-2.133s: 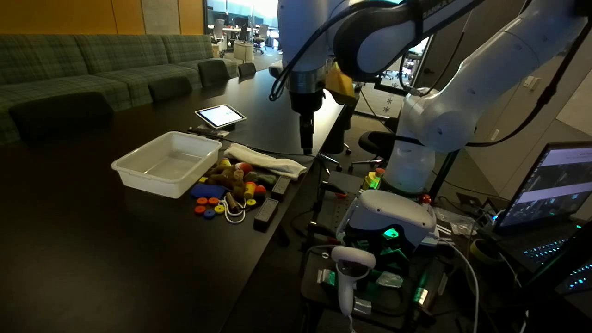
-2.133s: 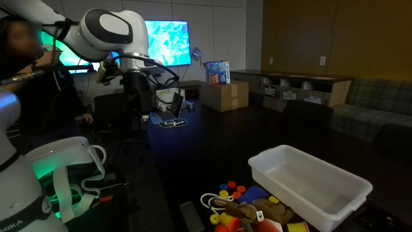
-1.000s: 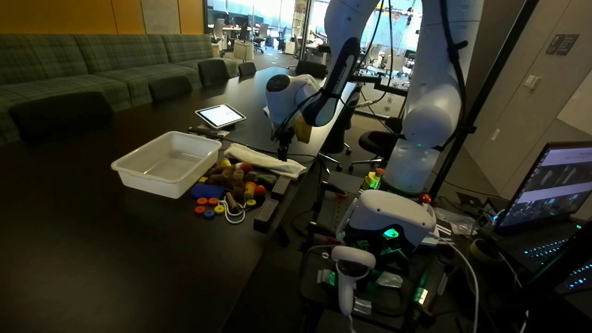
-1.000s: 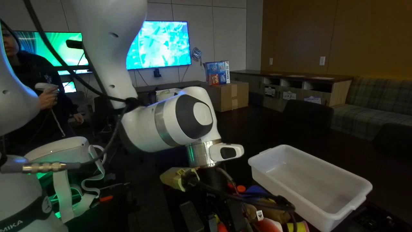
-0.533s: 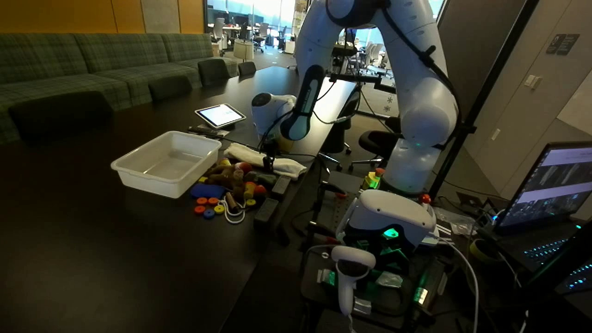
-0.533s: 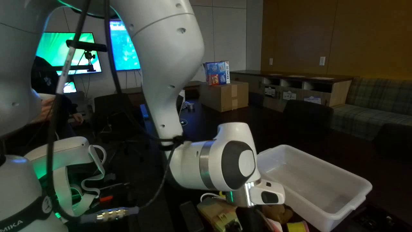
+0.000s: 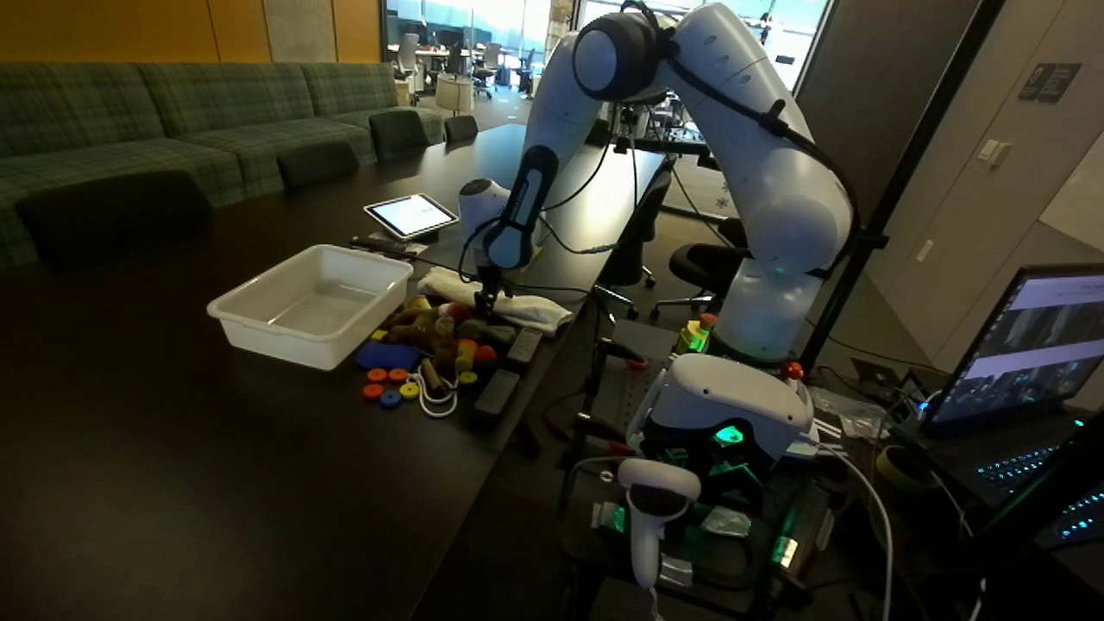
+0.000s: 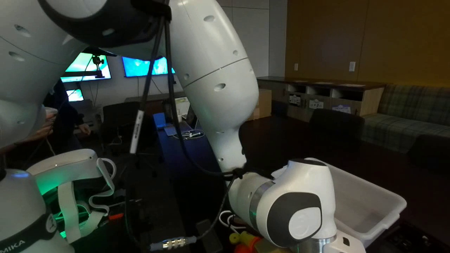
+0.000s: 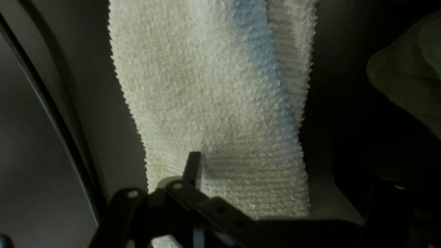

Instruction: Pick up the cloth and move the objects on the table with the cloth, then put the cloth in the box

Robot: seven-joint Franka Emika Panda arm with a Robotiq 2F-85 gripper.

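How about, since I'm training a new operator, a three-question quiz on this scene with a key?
1. True or false: the cloth lies outside the white box.
2. Multiple choice: the gripper is (a) inside the white box, (b) at the cloth, (c) out of view.
3. Short answer: in the wrist view, what colour besides off-white does the cloth show?
Key: 1 true; 2 b; 3 blue.

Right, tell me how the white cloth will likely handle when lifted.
The white cloth will likely sag: it lies rumpled, with wavy edges. Its nubby surface suggests little slipping. Layers seem to overlap along one side, so it may unfold as it rises.
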